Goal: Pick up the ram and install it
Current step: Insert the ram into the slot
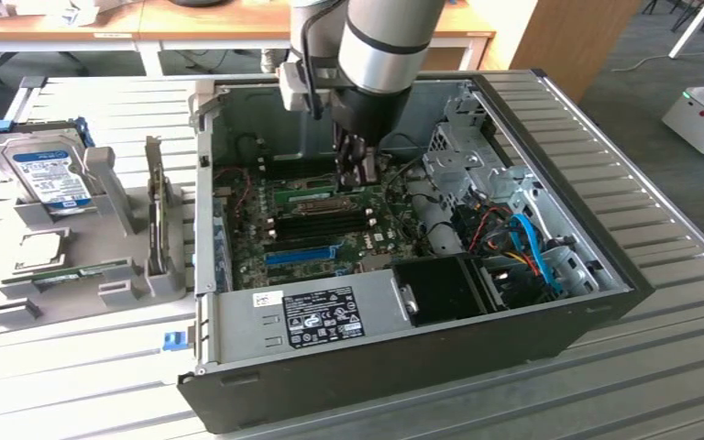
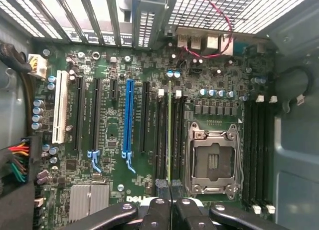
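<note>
Presently, you have the gripper (image 2: pixel 171 191) down inside the computer case (image 1: pixel 450 357), its fingers closed on the ram (image 2: pixel 169 130). You see the ram edge-on over the black memory slots (image 2: pixel 160 135), just beside the CPU socket (image 2: pixel 213 162), between that socket and the blue slot (image 2: pixel 128 117).

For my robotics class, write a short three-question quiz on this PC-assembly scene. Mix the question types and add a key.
1. True or false: an expansion card is plugged into the blue slot.
2. What does the end effector grip? A) a screwdriver B) the ram C) a loose cable
3. Fill in: the hard drive stands outside the computer case, on the exterior view's ___.
Key: 1 false; 2 B; 3 left.
</note>
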`<action>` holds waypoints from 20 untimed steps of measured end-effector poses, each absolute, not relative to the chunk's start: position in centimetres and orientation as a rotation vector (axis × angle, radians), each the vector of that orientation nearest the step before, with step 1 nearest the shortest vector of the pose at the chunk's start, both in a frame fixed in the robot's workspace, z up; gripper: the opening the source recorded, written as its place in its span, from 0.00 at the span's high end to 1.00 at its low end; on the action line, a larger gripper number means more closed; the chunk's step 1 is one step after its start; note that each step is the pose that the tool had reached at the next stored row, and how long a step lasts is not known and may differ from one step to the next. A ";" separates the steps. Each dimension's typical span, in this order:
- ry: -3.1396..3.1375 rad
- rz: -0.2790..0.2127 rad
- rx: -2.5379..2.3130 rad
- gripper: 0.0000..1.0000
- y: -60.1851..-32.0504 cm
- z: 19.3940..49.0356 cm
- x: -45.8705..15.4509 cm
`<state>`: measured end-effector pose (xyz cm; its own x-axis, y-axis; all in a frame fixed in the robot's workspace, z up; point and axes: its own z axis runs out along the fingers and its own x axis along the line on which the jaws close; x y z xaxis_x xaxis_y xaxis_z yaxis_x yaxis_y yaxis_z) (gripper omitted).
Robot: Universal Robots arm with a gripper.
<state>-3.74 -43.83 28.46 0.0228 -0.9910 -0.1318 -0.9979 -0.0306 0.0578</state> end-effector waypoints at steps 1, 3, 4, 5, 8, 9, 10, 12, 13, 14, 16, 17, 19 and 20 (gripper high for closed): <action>2.151 0.209 -2.210 0.88 -43.8 28.3 -3.7; 2.151 0.209 -2.210 0.88 -43.8 28.0 -3.7; 2.151 0.209 -2.210 0.88 -43.8 27.8 -3.7; 2.151 0.208 -2.210 0.88 -43.8 27.7 -3.7; 2.151 0.208 -2.209 0.88 -43.8 27.2 -3.7; 2.150 0.207 -2.209 0.88 -43.8 27.1 -3.7; 2.150 0.207 -2.209 0.88 -43.8 26.9 -3.7; 2.150 0.207 -2.209 0.88 -43.8 26.7 -3.7; 2.150 0.207 -2.209 0.88 -43.8 26.6 -3.7; 2.150 0.207 -2.209 0.88 -43.8 26.4 -3.7; 2.150 0.207 -2.209 0.88 -43.8 26.4 -3.7; 2.150 0.207 -2.209 0.88 -43.8 26.4 -3.7; 2.150 0.207 -2.209 0.88 -43.8 26.4 -3.7; 2.151 0.206 -2.210 0.88 -43.8 26.4 -3.7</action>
